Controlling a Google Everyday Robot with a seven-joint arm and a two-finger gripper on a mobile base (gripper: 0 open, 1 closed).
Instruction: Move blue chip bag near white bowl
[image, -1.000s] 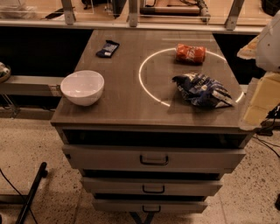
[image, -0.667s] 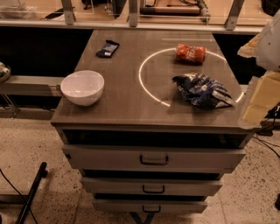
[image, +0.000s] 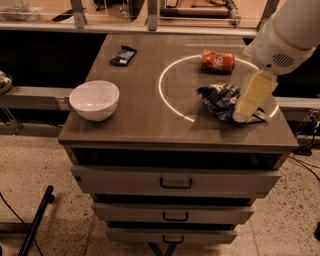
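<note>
The blue chip bag (image: 219, 99), wrinkly dark blue foil with white patterning, lies on the right side of the wooden cabinet top (image: 135, 120), inside a white ring. The white bowl (image: 94, 99) stands near the front left corner, far from the bag. My gripper (image: 244, 111) hangs from the white arm (image: 287, 35) coming in from the upper right. Its tip is well above the bag's right edge and hides that part of the bag.
An orange-red can (image: 217, 61) lies behind the blue bag at the ring's far side. A small flat dark-blue packet (image: 123, 55) lies at the back left. Drawers with handles (image: 176, 183) are below the top. A rail runs along the back.
The arm has swung in from the right edge of the view, left and down, so the gripper is now above the blue bag's right side. Bag and bowl have not moved.
</note>
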